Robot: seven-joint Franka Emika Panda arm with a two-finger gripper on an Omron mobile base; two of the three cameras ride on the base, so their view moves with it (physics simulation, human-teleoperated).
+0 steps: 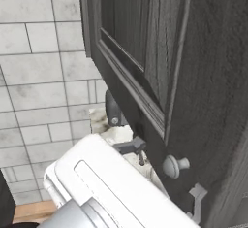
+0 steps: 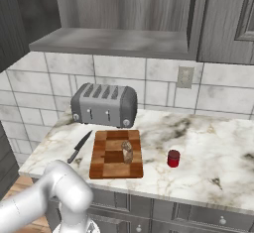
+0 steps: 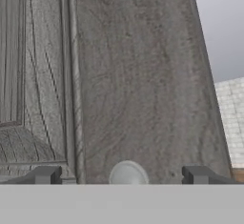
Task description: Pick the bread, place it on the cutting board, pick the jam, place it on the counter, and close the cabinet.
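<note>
The cabinet door [image 1: 208,76] stands swung open, dark grey wood grain with a recessed panel. Its round pale knob [image 1: 174,166] lies between the fingers of my gripper [image 1: 164,171], which is open and holds nothing. In the hand view the knob [image 3: 127,173] sits low on the door [image 3: 138,75], midway between the fingertips of the gripper [image 3: 123,175]. The bread [image 2: 127,151] rests on the checkered cutting board [image 2: 116,153]. The jam [image 2: 173,158], a small red jar, stands on the marbled counter [image 2: 208,143] to the right of the board.
A grey toaster [image 2: 104,104] stands behind the board against the tiled wall [image 2: 149,78]. A black-handled knife [image 2: 79,146] lies left of the board. Grey drawer fronts [image 2: 198,214] run under the counter.
</note>
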